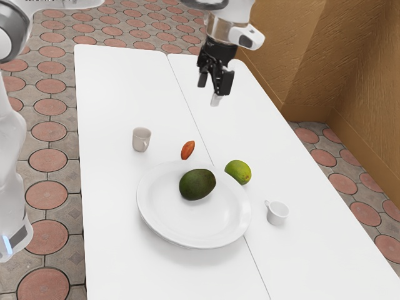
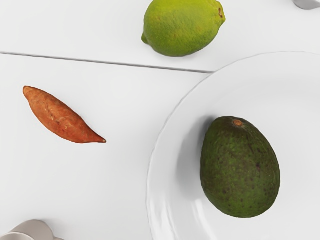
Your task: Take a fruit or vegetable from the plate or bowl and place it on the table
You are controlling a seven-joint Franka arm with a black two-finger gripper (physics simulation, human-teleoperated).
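Observation:
High above the far part of the table, my gripper [image 1: 211,89] stands open and empty, well away from the plate. A dark green avocado [image 1: 197,184] lies on the big white plate [image 1: 153,215], towards the rim nearer my hand. In the wrist view the same avocado [image 2: 240,167] rests inside the edge of the plate [image 2: 162,165]. Outside the plate, on the white table [image 1: 119,81], are a green lime [image 1: 238,172] and a small orange-red sweet potato [image 1: 187,150]. The wrist view also has the lime [image 2: 182,25] and the sweet potato [image 2: 62,117].
A beige cup [image 1: 142,139] stands on the table past the sweet potato, towards the exterior view's left. Near the plate, on the exterior view's right, is a small white cup [image 1: 277,213]. A brown wall [image 1: 312,56] rises beyond the table's right edge in that view.

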